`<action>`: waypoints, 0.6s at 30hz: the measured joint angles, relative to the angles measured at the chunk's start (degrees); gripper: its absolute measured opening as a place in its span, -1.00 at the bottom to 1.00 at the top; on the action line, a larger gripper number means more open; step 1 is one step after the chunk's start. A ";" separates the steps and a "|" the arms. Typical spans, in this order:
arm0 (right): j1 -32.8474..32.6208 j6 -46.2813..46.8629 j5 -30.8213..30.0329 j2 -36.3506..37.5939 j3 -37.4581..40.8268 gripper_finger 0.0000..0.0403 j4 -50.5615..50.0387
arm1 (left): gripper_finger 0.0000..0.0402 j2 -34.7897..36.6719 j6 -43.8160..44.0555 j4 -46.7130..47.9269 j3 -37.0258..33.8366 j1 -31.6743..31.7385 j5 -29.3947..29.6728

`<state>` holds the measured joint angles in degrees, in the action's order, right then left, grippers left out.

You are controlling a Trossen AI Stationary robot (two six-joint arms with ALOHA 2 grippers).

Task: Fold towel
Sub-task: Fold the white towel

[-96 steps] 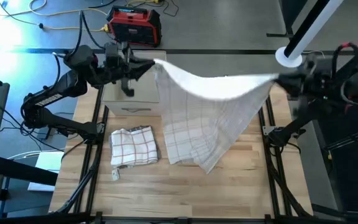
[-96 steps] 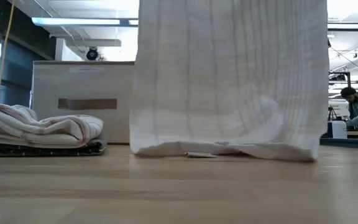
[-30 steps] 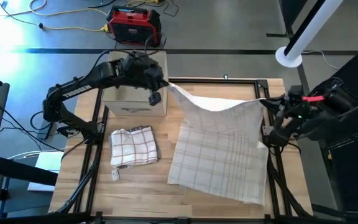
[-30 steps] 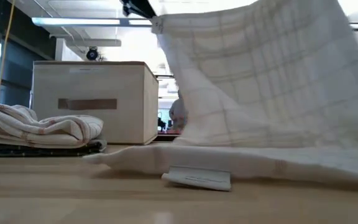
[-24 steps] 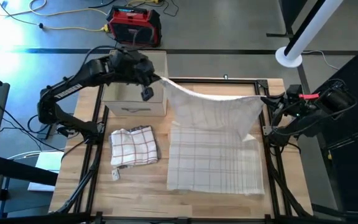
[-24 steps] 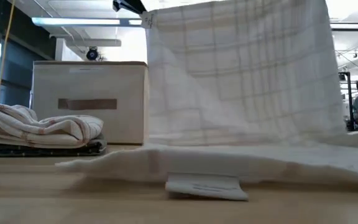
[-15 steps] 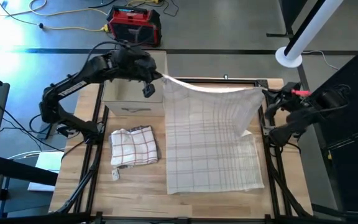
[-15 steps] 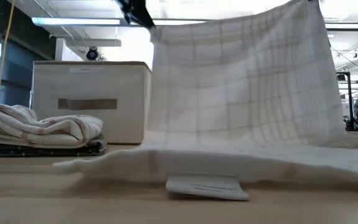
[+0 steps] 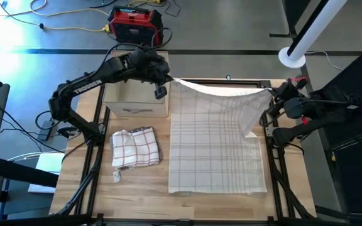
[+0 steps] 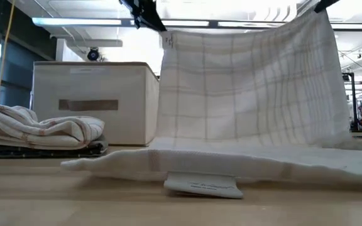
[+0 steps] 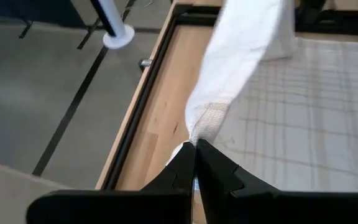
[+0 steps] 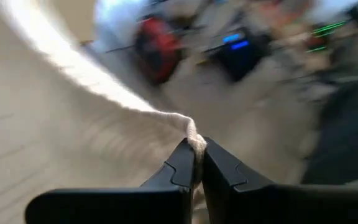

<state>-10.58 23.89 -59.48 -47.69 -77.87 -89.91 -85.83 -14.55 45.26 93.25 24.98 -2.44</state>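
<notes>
Two grippers, left (image 11: 195, 148) and right (image 12: 196, 147), each clamped on a raised towel (image 9: 215, 147) corner; label visible only from low view.

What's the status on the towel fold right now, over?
Left gripper and right gripper each shut on a far corner of the plaid towel, held raised. Near half lies flat. Folded towel and box sit clear, left.

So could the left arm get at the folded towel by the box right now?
Probably not yet. The left hand is shut on a corner of the plaid towel, held up with the right hand. The folded towel lies uncovered beside the box, so the path looks free once it lets go.
</notes>
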 joint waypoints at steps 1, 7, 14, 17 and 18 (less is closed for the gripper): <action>0.43 -0.72 -3.60 -0.19 -0.01 -0.98 0.12 | -1.00 0.45 -0.14 -0.06 0.00 -0.45 0.54; 2.72 -5.13 -9.19 -0.61 -0.04 -0.98 2.87 | -1.00 2.11 0.31 -0.14 0.00 -1.49 3.83; 3.03 -19.18 -10.62 -0.58 -0.06 -0.98 12.93 | -1.00 2.52 2.00 -0.07 0.02 -1.55 4.50; 3.03 -16.62 -2.11 -0.54 -0.06 -0.98 10.74 | -1.00 2.54 4.48 -0.13 -0.70 -2.50 1.19; 3.01 -14.03 1.31 -0.56 -0.06 -0.98 8.58 | -1.00 2.54 5.20 0.34 -1.43 -3.12 -0.04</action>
<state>-7.57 9.85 -58.16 -48.25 -77.93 -81.33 -83.29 -9.35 45.60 91.82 21.86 -2.48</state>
